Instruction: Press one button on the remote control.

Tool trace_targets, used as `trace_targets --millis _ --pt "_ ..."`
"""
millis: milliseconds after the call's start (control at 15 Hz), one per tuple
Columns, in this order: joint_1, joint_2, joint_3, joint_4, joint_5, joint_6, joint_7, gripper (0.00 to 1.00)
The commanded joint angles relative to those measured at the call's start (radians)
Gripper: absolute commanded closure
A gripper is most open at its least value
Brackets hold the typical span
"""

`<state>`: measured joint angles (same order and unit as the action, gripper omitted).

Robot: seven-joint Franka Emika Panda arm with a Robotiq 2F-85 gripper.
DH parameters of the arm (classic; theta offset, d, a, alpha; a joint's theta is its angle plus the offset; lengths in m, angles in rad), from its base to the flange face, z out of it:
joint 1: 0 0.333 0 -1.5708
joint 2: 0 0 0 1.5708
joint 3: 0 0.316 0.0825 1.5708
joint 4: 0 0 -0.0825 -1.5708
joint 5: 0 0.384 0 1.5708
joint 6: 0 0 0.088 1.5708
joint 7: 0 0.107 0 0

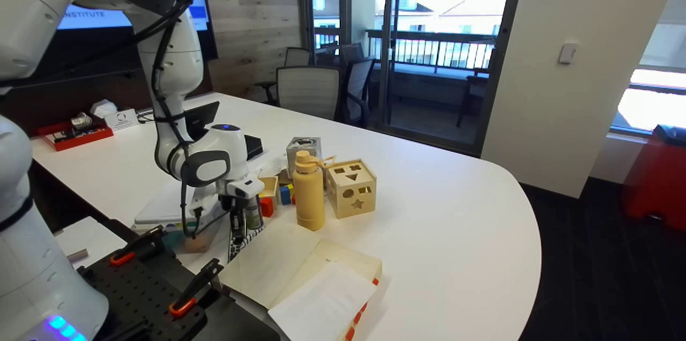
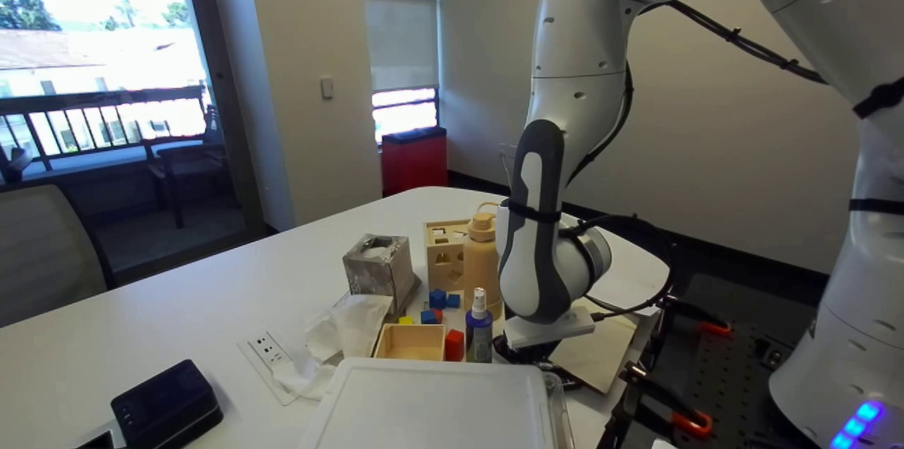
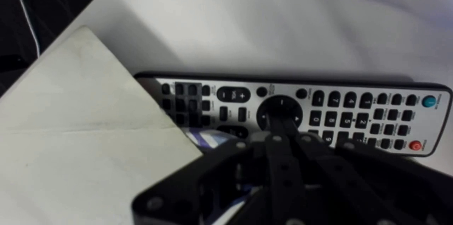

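The remote control [image 3: 320, 110] lies flat and lengthwise across the wrist view, silver with black buttons, a teal one and a red one at its right end. Its round navigation pad [image 3: 281, 102] is right at my fingertips. My gripper [image 3: 282, 116] is shut, holds nothing, and points down at the pad. The fingertips hide the pad's centre; I cannot tell whether they press it. In an exterior view the remote [image 1: 236, 247] shows as a thin spotted strip under the gripper [image 1: 239, 232]. The gripper [image 2: 526, 352] is partly hidden in an exterior view.
A cream paper folder [image 3: 70, 140] covers the remote's left end. A striped item [image 3: 208, 137] lies beside it. A spray bottle [image 2: 479, 332] and a white-lidded container [image 2: 438, 399] stand close to the gripper. A yellow bottle [image 1: 310, 193] and wooden shape box [image 1: 351, 189] stand behind.
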<state>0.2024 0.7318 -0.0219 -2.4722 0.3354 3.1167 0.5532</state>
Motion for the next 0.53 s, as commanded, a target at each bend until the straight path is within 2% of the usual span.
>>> trace_targets --millis 0,467 --pt "0.023 0.055 -0.024 0.054 0.019 -0.049 -0.002 1.0" --pt "0.002 0.079 -0.014 0.085 0.015 -0.112 -0.001 1.0"
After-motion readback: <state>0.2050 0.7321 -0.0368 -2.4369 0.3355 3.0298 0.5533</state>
